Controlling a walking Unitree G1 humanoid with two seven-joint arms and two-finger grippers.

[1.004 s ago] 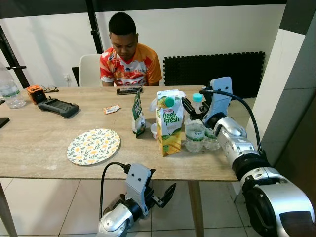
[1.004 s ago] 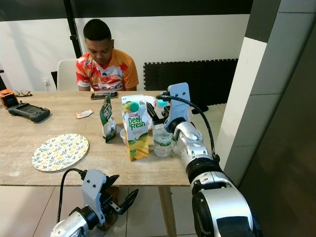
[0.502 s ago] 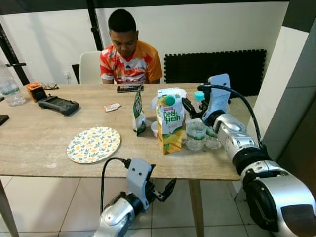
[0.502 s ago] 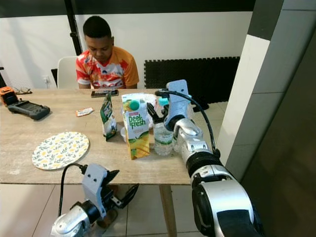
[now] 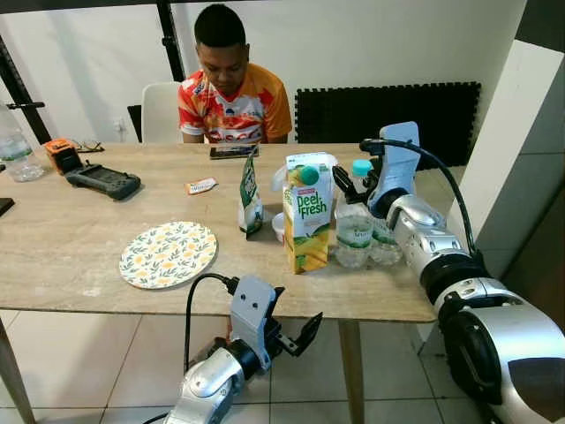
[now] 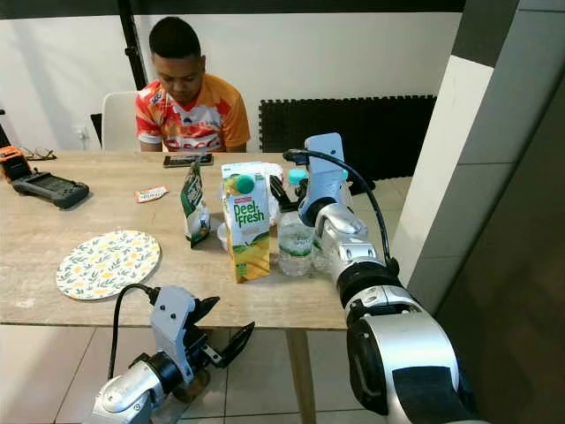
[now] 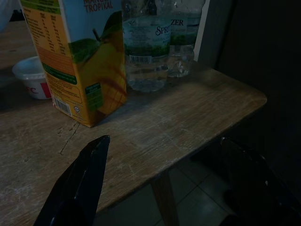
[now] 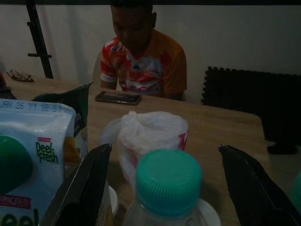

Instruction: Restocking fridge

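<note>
Right gripper point(image 5: 353, 185), fingers spread wide, flanks a green-capped water bottle point(image 5: 355, 231) at frame centre; left gripper point(image 5: 296, 334) hangs open below the table point(image 5: 79, 256).

Juice carton point(image 5: 307, 212) on table point(image 5: 79, 256), bottle point(image 5: 355, 228) right, plate point(image 5: 169, 254) left.

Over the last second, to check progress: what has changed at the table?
Little. The right gripper stays open around the water bottle beside the juice carton, not yet closed. The left gripper has lifted slightly, still below the table edge. The plate and the seated person are unchanged; the camera shifted.
</note>
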